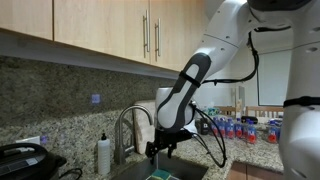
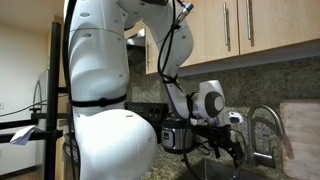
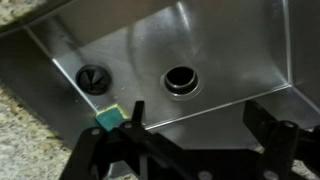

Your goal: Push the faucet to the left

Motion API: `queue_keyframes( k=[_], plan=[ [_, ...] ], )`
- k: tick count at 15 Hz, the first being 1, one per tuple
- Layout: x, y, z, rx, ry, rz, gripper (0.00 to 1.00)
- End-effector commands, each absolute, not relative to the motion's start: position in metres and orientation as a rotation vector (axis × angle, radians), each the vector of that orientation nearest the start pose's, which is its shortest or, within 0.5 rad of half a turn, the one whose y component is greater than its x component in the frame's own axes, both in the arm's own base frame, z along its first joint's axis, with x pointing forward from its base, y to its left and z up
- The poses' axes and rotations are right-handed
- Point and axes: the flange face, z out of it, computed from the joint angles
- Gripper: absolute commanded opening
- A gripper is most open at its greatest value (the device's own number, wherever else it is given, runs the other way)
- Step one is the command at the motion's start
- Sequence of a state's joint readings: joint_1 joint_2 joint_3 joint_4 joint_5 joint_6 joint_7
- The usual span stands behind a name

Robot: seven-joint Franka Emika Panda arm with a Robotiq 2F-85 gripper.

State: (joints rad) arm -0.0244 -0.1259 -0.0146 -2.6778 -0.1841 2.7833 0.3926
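The faucet [image 1: 131, 122] is a tall steel gooseneck tap behind the sink; it also shows at the right edge of an exterior view [image 2: 266, 128]. My gripper [image 1: 163, 149] hangs low over the sink, beside the faucet's spout and apart from it. It also shows in an exterior view [image 2: 226, 150]. In the wrist view the gripper [image 3: 200, 118] is open, with nothing between its black fingers. The wrist view looks down into the steel sink [image 3: 230, 50], and the faucet is out of that view.
A white soap bottle [image 1: 104, 153] stands beside the faucet. A black appliance [image 1: 25, 160] sits on the granite counter. In the sink are a drain [image 3: 183, 80], a strainer [image 3: 95, 76] and a green sponge [image 3: 108, 119]. A cooker [image 2: 178, 133] stands by the arm.
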Motion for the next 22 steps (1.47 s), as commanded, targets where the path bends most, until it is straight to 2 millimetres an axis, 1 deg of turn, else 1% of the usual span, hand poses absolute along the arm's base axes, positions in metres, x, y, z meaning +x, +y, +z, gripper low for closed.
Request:
queue_keyframes(
  k=[1, 3, 4, 5, 6, 7, 8, 12, 13, 14, 15, 16, 17, 18, 20, 22],
  plan=[
    [0.420, -0.091, 0.314, -3.121, 0.382, -0.476, 1.00],
    [0.410, -0.143, 0.325, -3.107, 0.413, -0.479, 1.00],
    [0.403, -0.168, 0.332, -3.102, 0.415, -0.511, 1.00],
    [0.415, -0.142, 0.320, -3.120, 0.447, -0.465, 1.00],
    [0.409, -0.163, 0.325, -3.117, 0.454, -0.484, 1.00],
    [0.405, -0.174, 0.328, -3.116, 0.459, -0.498, 1.00],
    [0.403, -0.178, 0.330, -3.115, 0.461, -0.505, 1.00],
    [0.407, -0.170, 0.331, -3.115, 0.432, -0.509, 1.00],
    [0.411, -0.162, 0.331, -3.109, 0.414, -0.508, 1.00],
    [0.419, -0.153, 0.334, -3.085, 0.468, -0.547, 1.00],
    [0.423, -0.146, 0.337, -3.063, 0.494, -0.559, 1.00],
    [0.427, -0.137, 0.347, -3.035, 0.530, -0.603, 1.00],
    [0.430, -0.130, 0.352, -3.019, 0.540, -0.630, 1.00],
    [0.431, -0.126, 0.360, -3.009, 0.560, -0.689, 1.00],
    [0.427, -0.122, 0.373, -2.992, 0.604, -0.777, 1.00],
    [0.419, -0.127, 0.387, -2.980, 0.668, -0.840, 1.00]
  ],
)
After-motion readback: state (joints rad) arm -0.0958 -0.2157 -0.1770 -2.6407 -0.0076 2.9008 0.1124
